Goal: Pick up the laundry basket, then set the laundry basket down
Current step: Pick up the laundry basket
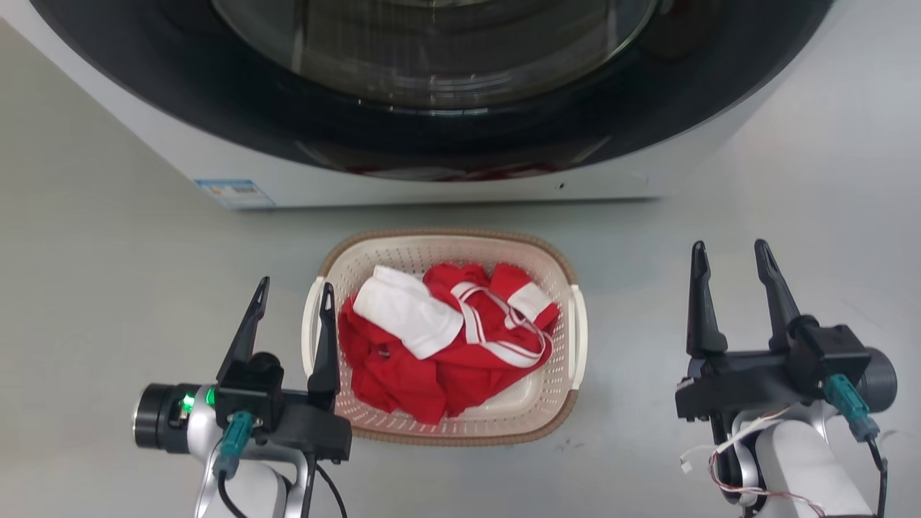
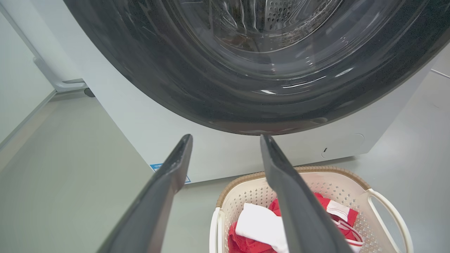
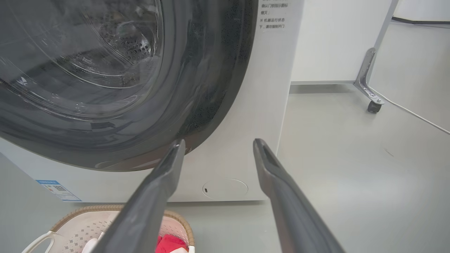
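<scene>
The laundry basket (image 1: 403,259) stands on the floor just in front of the washing machine, cream-white and perforated with a brown rim, holding red and white clothes (image 1: 439,338). My left gripper (image 1: 296,283) is open; its inner finger overlaps the basket's left white handle (image 1: 309,316), and I cannot tell whether it touches. In the left wrist view the basket (image 2: 246,196) lies below and right of my left gripper (image 2: 226,136). My right gripper (image 1: 729,246) is open, well to the right of the basket's right handle (image 1: 580,338), with nothing between its fingers. The right wrist view catches the basket (image 3: 74,230) at the lower left.
The washing machine (image 1: 237,169) with its dark round door (image 1: 446,129) fills the far side, close behind the basket. Grey floor (image 1: 108,273) spreads on both sides. In the right wrist view a wheeled stand leg (image 3: 372,102) and a cable (image 3: 415,116) are off to the right.
</scene>
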### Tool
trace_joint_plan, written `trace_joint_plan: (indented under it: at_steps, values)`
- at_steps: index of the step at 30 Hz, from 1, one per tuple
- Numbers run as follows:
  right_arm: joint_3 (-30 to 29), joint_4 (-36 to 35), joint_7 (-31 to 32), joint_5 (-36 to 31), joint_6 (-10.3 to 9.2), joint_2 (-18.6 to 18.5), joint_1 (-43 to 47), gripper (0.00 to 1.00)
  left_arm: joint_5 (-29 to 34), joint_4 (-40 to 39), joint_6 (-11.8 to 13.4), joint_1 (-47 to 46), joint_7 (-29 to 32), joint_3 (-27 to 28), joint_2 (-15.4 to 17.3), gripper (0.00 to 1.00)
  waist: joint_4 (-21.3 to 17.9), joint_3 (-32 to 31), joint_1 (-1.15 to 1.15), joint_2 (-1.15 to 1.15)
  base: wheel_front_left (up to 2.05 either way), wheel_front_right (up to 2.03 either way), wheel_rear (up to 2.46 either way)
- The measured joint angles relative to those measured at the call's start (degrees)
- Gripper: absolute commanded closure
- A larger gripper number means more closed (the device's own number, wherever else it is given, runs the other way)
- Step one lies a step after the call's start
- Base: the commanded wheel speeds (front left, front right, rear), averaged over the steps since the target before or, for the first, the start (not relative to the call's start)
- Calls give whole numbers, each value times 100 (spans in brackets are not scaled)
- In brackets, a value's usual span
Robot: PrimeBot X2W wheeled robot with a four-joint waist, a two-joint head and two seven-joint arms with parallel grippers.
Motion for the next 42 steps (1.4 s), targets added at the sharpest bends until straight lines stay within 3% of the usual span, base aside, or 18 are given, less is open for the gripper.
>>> trace_joint_plan:
  at_steps: [24,42]
  values:
    - [-110,1184,0,30,89,-76,-1346,0,-318,1837,-193,-1767,0,-249,-82,0,365,1996,0,1,0,0,0]
    - [221,1822,0,98,241,-65,-1509,0,-601,2942,-193,-2092,0,-365,-87,0,489,2403,-1,0,0,0,0]
